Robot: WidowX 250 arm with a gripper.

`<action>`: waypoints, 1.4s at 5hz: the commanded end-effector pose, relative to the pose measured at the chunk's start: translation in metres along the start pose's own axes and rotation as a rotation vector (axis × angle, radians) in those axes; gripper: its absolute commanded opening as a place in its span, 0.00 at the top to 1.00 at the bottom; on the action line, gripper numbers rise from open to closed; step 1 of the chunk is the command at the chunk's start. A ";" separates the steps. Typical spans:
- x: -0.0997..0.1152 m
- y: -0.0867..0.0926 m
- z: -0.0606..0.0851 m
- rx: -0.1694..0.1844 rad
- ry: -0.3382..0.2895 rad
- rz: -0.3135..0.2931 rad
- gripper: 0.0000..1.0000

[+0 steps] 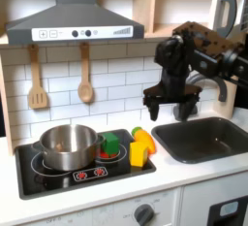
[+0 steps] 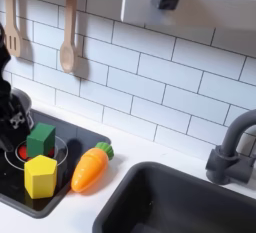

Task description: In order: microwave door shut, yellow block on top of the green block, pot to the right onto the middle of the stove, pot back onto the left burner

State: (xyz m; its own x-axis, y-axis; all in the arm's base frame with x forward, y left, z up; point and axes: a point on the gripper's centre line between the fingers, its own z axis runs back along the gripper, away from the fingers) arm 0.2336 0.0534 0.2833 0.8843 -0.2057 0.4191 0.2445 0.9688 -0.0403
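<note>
In the first exterior view the pot [image 1: 66,145] covers the stove's [image 1: 39,181] left burner; green block [image 1: 111,143] and yellow block [image 1: 139,152] sit at its three o'clock, apart; the gripper [image 1: 170,104] hangs fingers spread above the sink [image 1: 203,138]; both exterior views show a carrot [image 2: 90,167]

White subway tile [image 1: 111,80] backs the toy kitchen in both exterior views, below a grey range hood [image 1: 73,21]. A dark sink [image 2: 180,202] sits in the pale countertop [image 1: 194,172].
</note>
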 end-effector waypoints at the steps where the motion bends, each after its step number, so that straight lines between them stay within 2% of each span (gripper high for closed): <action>1: 0.000 -0.001 0.000 -0.001 -0.001 0.007 0.00; 4: 0.000 -0.001 0.001 -0.001 0.000 0.005 0.00; 5: -0.013 -0.010 0.010 -0.018 0.007 -0.013 0.00; 6: -0.020 -0.019 0.013 -0.031 0.014 -0.048 0.00; 7: -0.030 -0.025 0.017 -0.040 0.029 -0.049 0.00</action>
State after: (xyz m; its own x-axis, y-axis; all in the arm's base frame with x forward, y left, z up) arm 0.1944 0.0364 0.2869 0.8806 -0.2641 0.3935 0.3103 0.9489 -0.0574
